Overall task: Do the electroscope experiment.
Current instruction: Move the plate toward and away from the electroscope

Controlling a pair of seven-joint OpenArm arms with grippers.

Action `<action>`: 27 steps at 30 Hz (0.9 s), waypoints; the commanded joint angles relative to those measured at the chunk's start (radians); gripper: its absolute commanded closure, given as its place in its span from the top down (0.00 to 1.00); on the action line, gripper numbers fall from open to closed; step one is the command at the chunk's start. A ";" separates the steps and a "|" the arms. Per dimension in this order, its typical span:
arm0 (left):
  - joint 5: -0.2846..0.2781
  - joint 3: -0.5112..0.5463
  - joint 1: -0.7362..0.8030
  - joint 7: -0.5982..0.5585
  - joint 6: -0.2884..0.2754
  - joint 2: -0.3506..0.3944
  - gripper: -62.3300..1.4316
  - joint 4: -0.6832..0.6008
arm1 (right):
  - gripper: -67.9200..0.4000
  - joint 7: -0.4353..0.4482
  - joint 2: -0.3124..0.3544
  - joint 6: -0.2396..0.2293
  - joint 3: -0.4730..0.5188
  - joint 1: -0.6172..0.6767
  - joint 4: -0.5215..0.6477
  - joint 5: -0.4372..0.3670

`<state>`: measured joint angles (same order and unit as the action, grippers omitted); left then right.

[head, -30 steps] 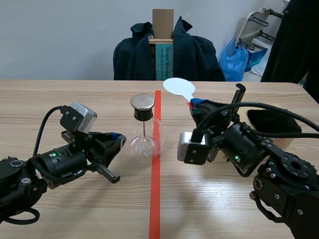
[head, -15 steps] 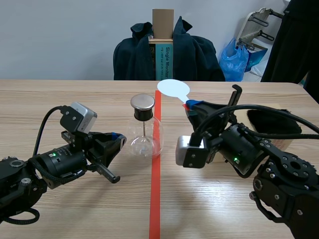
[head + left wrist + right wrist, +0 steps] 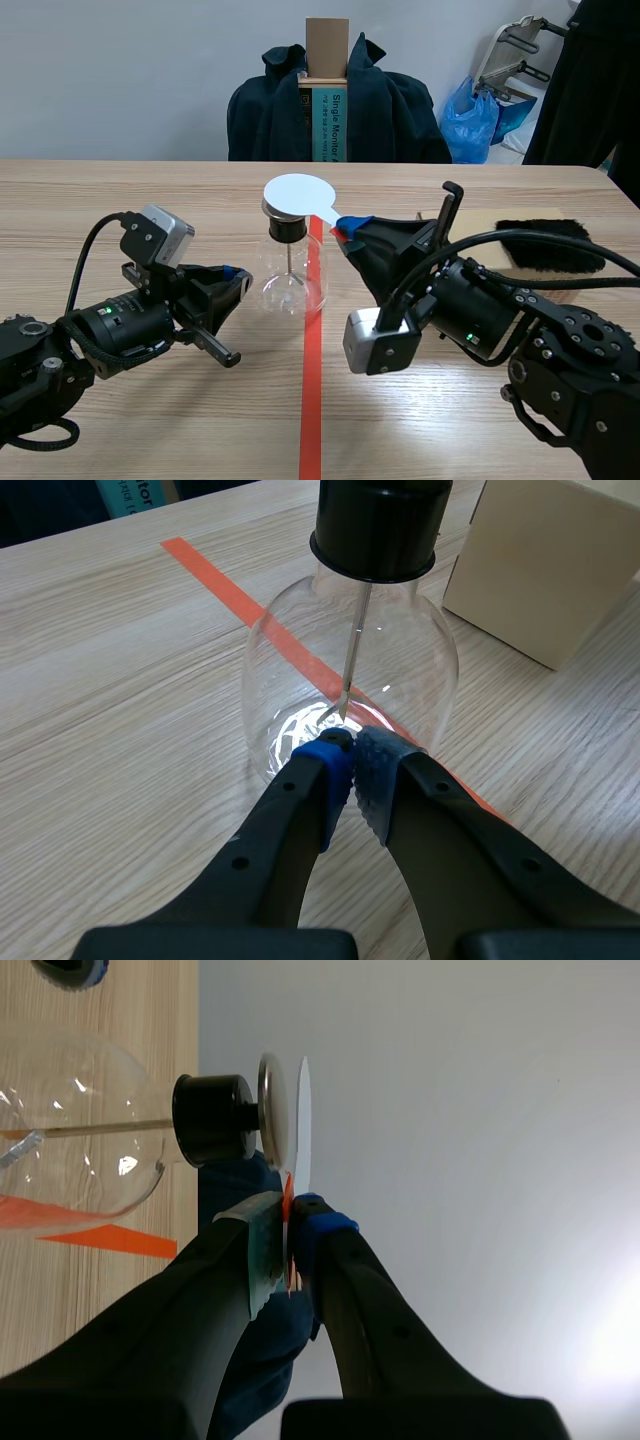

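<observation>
The electroscope (image 3: 288, 262) is a clear glass flask with a black stopper and a metal disc cap, standing on the table beside the red tape line. My right gripper (image 3: 347, 227) is shut on the red handle of a white round paddle (image 3: 298, 193), whose disc hovers just over the flask's metal cap (image 3: 270, 1110). In the right wrist view the paddle (image 3: 303, 1120) stands edge-on, very close to the cap. My left gripper (image 3: 348, 763) is shut on nothing, its pads nearly touching the flask (image 3: 350, 680) low on its near side.
A cream box (image 3: 555, 565) with a black furry cloth (image 3: 548, 244) on it sits at the right. A chair draped with a dark jacket (image 3: 335, 100) stands behind the table.
My right gripper has swung the white paddle left and down, from right of the tape line to directly over the flask's cap. The left arm has not moved.
</observation>
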<state>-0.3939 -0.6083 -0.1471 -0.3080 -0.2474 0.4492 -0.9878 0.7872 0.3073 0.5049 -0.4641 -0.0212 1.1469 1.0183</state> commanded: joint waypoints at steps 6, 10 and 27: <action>-0.006 0.006 -0.008 -0.016 -0.002 -0.002 0.10 -0.017 | 0.02 0.021 0.000 0.019 0.010 -0.012 0.010 -0.008; -0.006 0.006 -0.008 -0.016 -0.002 -0.002 0.10 -0.017 | 0.02 0.021 0.000 0.019 0.010 -0.012 0.010 -0.008; -0.006 0.006 -0.008 -0.016 -0.002 -0.002 0.10 -0.017 | 0.02 -0.288 0.000 0.019 0.010 -0.012 0.010 -0.008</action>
<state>-0.3939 -0.6083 -0.1471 -0.3080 -0.2474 0.4492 -0.9878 0.5049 0.3069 0.5121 -0.4641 -0.0216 1.1469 1.0180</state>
